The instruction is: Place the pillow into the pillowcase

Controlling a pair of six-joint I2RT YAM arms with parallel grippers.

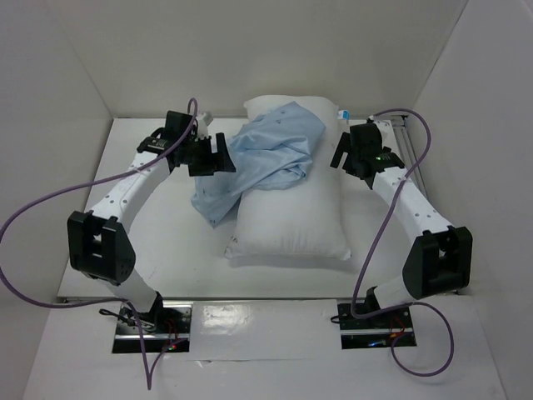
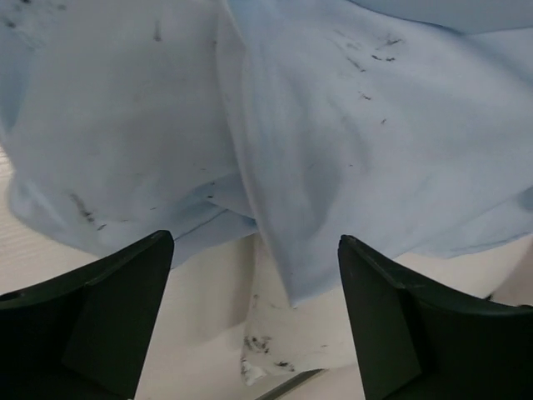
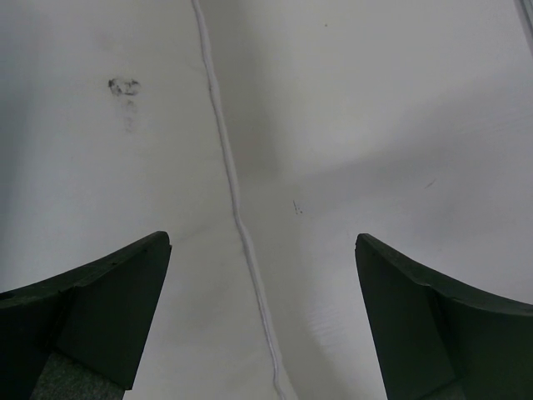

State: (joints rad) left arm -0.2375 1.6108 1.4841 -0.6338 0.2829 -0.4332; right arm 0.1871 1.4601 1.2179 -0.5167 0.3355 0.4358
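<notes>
The pillowcase (image 1: 266, 154) is lying crumpled over the far end of the pillow (image 1: 291, 221) on the table (image 1: 179, 242). The left pincer (image 2: 254, 250) is gaping wide beside the pillowcase, holding nothing, and the right pincer (image 3: 262, 242) is gaping empty too.

The right hand (image 3: 262, 246) gapes wide above the pillow (image 3: 92, 167) and its seam (image 3: 226, 175).

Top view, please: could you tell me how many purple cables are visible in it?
2. The left cable loops out beside the left arm; the right cable arcs over the right arm down to its base. Parts may be hidden behind the arms.
</notes>
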